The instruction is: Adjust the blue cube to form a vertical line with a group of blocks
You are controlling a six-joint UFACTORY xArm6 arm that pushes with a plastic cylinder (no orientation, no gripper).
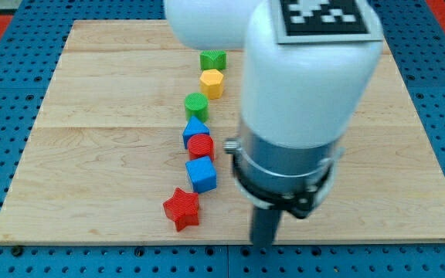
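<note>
Wooden board (91, 177), bearing one column of blocks. Arm (307, 100): gripperless rod, tip (263, 244) near the view's bottom, right of the red star (181, 208). Blue cube (201, 174) sits between red star and red cylinder (201, 146). Above: blue triangle (192, 129), green cylinder (196, 105), yellow hexagon (212, 83), green cube (213, 59).

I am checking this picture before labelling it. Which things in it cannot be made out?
- My tip: blurred; contact with the board unclear, camera view.
- Board's right middle: hidden by the arm.
- Blue triangle: partly covered by the red cylinder.
- Green block at the top: shape too small to tell.
</note>
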